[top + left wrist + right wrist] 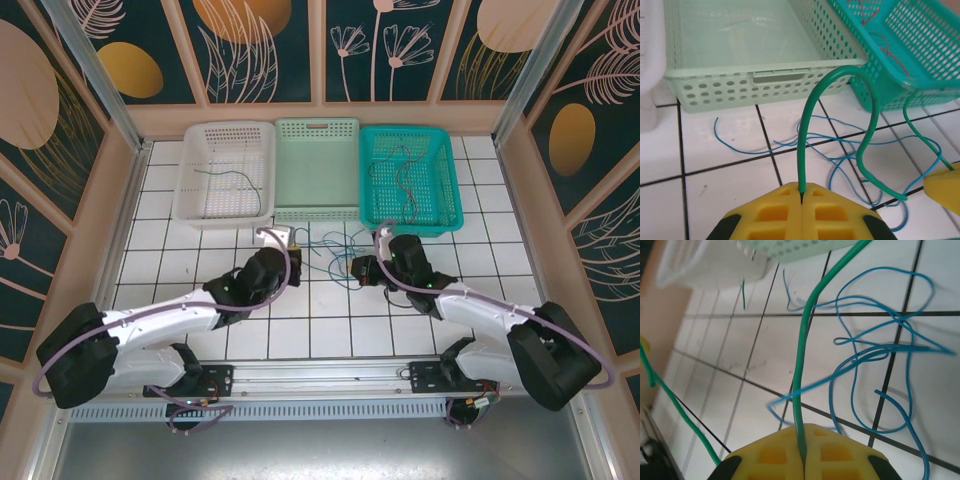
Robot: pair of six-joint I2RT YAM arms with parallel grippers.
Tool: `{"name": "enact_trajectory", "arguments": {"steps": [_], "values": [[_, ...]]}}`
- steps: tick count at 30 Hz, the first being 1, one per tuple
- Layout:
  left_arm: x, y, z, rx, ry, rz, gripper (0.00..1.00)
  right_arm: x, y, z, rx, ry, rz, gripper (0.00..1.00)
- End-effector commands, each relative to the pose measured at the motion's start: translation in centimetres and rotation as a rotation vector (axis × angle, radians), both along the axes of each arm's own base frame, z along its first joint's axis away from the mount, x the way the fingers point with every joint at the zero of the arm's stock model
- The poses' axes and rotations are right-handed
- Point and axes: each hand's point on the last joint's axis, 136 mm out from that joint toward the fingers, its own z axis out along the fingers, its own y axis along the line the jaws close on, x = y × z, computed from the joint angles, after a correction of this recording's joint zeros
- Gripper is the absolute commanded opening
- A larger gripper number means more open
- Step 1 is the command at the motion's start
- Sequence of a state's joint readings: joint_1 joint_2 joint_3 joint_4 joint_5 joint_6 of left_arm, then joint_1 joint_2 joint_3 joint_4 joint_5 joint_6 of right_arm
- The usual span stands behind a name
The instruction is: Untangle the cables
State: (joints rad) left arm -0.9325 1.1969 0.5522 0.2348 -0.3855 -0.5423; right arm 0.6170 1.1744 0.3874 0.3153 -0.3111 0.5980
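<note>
Where the cables point(338, 252) sit, top view: blue-and-green tangle on the tiles, just in front of the mint basket point(316, 213), between left gripper point(293, 250) and right gripper point(360, 268); a few more wires point(405, 185) in the teal basket point(410, 226).
Left wrist view: left gripper point(801, 192) pinched tight on the green cable point(810, 110), which arches over the blue cables point(840, 150).
Right wrist view: right gripper point(802, 450) clamped on the green cable point(805, 340) too, blue cables point(880, 355) sprawled across the tiles behind.

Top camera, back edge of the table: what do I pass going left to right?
white basket → pale green basket → teal basket
</note>
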Motion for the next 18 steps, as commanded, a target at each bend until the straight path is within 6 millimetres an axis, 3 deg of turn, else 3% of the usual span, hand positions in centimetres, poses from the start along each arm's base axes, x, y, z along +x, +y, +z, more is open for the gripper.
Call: {"name": "enact_trajectory", "arguments": {"steps": [1, 5, 10, 14, 18], "values": [[0.9, 1.4, 2.0, -0.245, -0.034, 0.135, 0.04, 0.1, -1.3, -0.4, 0.081, 0.045, -0.105, 0.0], [0.2, 0.6, 0.3, -0.305, 0.037, 0.107, 0.06, 0.2, -0.2, 0.1, 0.04, 0.021, -0.054, 0.0], [-0.6, 1.3, -1.9, -0.305, 0.118, 0.133, 0.12, 1.1, -0.3, 0.5, -0.018, -0.009, -0.066, 0.0], [-1.3, 3.0, -2.5, -0.274, 0.122, 0.165, 0.37, 1.2, -0.6, 0.4, -0.065, -0.02, -0.06, 0.0], [-1.4, 5.8, -2.4, -0.111, 0.082, 0.219, 0.6, 0.9, -1.3, -0.6, -0.15, -0.006, -0.049, 0.0]]}}
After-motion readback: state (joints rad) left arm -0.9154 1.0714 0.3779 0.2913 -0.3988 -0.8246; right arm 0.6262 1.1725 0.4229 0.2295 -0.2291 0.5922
